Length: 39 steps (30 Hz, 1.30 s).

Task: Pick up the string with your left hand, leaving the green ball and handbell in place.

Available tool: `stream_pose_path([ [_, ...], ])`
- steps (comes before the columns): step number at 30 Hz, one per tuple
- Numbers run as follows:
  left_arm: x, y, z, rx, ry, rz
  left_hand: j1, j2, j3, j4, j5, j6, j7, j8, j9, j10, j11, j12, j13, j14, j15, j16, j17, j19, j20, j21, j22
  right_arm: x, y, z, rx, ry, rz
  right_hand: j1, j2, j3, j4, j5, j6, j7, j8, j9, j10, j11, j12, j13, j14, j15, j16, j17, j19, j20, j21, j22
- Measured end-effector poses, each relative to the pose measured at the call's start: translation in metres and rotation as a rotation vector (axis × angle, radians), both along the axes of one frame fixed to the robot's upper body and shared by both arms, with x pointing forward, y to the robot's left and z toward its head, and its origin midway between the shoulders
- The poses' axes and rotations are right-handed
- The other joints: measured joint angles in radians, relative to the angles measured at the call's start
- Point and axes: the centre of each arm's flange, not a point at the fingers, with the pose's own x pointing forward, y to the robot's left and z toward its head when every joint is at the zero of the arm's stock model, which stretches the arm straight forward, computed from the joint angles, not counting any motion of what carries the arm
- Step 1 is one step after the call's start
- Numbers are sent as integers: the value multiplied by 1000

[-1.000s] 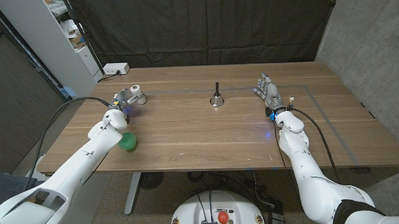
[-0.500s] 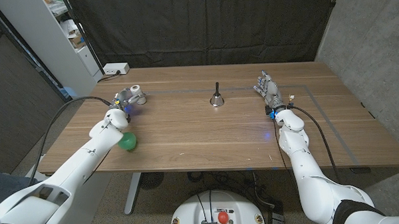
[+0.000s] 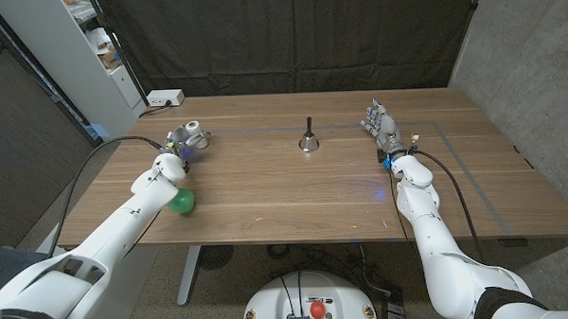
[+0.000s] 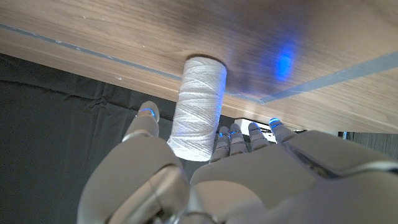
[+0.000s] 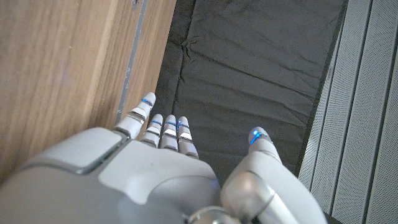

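A white spool of string (image 3: 193, 129) (image 4: 200, 106) stands upright on the wooden table (image 3: 266, 188) at the far left. My left hand (image 3: 180, 143) (image 4: 205, 180) reaches up to it. In the left wrist view the thumb (image 4: 147, 114) is on one side of the spool with a gap, and the fingers (image 4: 231, 134) are close on the other. The spool's end still sits on the table. The green ball (image 3: 181, 202) lies beside my left forearm near the front edge. The small handbell (image 3: 308, 140) stands mid-table. My right hand (image 3: 380, 128) (image 5: 168, 168) stands open at the right, fingers straight, holding nothing.
A grey tape line (image 3: 434, 126) marks a rectangle on the table. A black cable (image 3: 104, 147) runs off the table's left edge. A white power strip (image 3: 163, 97) lies on the back left corner, by a shelf (image 3: 100, 43).
My left hand has crept a little farther forward, closing in around the spool. The spool, ball, bell and right hand have stayed put.
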Motion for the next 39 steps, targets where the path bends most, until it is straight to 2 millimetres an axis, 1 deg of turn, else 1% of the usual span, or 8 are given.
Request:
stream_pose_path([
  [3,2,0,-1,-2,3,1,1,1,0,0,0,5,-5,0,0,4,3,0,0,4,-1,0,0,4,-4,0,0,0,0,0,0,0,-3,0,0,0,0,0,0,0,0,0,4,-4,0,0,0,0,0,0,0,0,0,0],
  [6,4,0,-3,-3,3,3,8,4,0,0,0,21,-5,4,0,22,-4,8,0,18,-5,7,0,17,-4,4,0,0,0,0,0,-1,-5,0,0,0,0,0,0,0,0,0,4,-4,0,0,0,0,0,0,0,0,0,0],
  [13,7,-1,-6,-10,0,8,35,8,0,0,0,74,-16,15,0,80,-15,29,0,90,-16,22,0,78,-19,19,0,-1,0,0,3,-1,-8,0,0,0,0,0,0,0,0,0,4,-4,0,0,0,0,0,0,0,0,0,0],
  [17,9,0,-8,-14,7,11,52,10,0,0,0,117,-23,25,0,126,-28,42,0,139,-28,32,0,117,-34,27,0,-1,0,0,4,-3,-10,0,0,-3,3,0,0,0,0,0,4,-4,0,0,0,0,0,0,0,0,0,0],
  [18,7,-1,-3,-6,-34,19,59,14,0,0,0,132,-26,29,0,137,-33,44,0,152,-32,33,0,128,-38,29,0,1,3,-3,7,5,-6,0,0,-4,4,2,0,0,0,0,4,-4,0,0,4,4,0,0,0,0,0,0],
  [22,8,-1,-2,-3,-46,26,80,19,2,-2,0,172,-40,37,0,178,-53,52,0,194,-43,38,0,168,-49,40,0,2,3,-3,8,6,-6,0,0,-4,4,4,0,0,0,0,4,-4,0,0,6,6,0,0,0,0,0,0],
  [31,11,-2,-3,-1,-55,41,115,26,3,-3,0,229,-65,39,0,263,-85,73,0,272,-70,45,0,235,-56,56,5,5,5,-3,11,9,-4,0,0,-4,4,4,0,0,0,0,4,-4,0,0,6,6,0,0,0,0,0,0],
  [39,11,-3,-3,5,-70,55,172,40,7,-7,0,309,-97,55,5,338,-118,85,0,348,-97,53,0,293,-57,70,6,8,6,-3,12,12,-2,0,0,-4,4,4,0,0,0,0,4,-4,0,0,6,6,0,0,0,0,0,0],
])
